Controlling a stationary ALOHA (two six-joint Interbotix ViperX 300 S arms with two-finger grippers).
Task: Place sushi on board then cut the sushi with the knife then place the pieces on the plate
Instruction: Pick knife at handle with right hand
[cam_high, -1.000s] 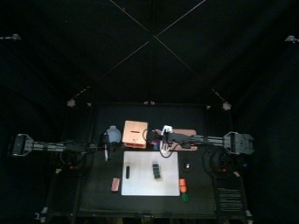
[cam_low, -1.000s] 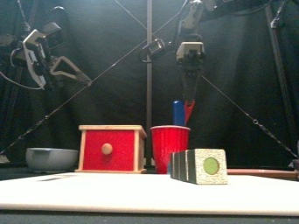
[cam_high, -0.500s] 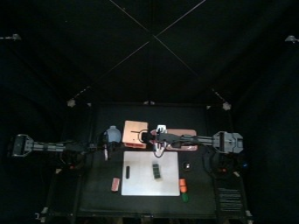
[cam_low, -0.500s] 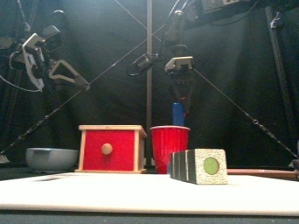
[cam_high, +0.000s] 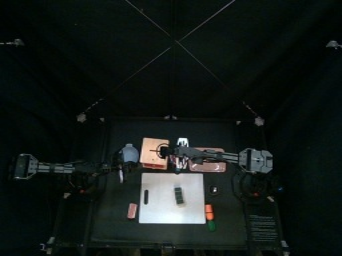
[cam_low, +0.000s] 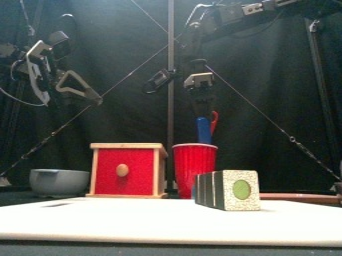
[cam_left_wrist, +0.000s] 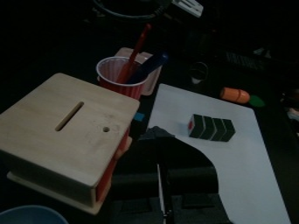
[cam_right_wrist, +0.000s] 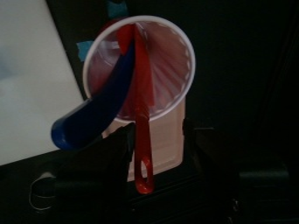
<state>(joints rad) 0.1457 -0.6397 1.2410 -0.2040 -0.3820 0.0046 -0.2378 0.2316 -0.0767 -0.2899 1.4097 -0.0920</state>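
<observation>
The dark green sushi roll (cam_low: 230, 189) lies whole on the white cutting board (cam_low: 160, 222), near the board's middle in the top view (cam_high: 175, 194). Behind it stands the red cup (cam_low: 194, 168) with a blue knife (cam_low: 203, 127) and a red knife (cam_low: 214, 123) sticking out. My right gripper (cam_low: 198, 85) hangs straight above the cup; in the right wrist view its jaws stand open on either side of the red knife (cam_right_wrist: 142, 131). Beside the wooden box, my left gripper (cam_low: 60, 82) is held high at the left, open and empty.
The wooden box (cam_low: 128, 169) with a red drawer front stands left of the cup, with the blue-grey bowl (cam_low: 59, 181) further left. The pink tray (cam_high: 211, 168) lies behind the board on the right. Small toy foods (cam_high: 131, 209) (cam_high: 210, 212) flank the board.
My right gripper has moved left and down, from right of the cup to directly over the knives. The left arm and the sushi have stayed put.
</observation>
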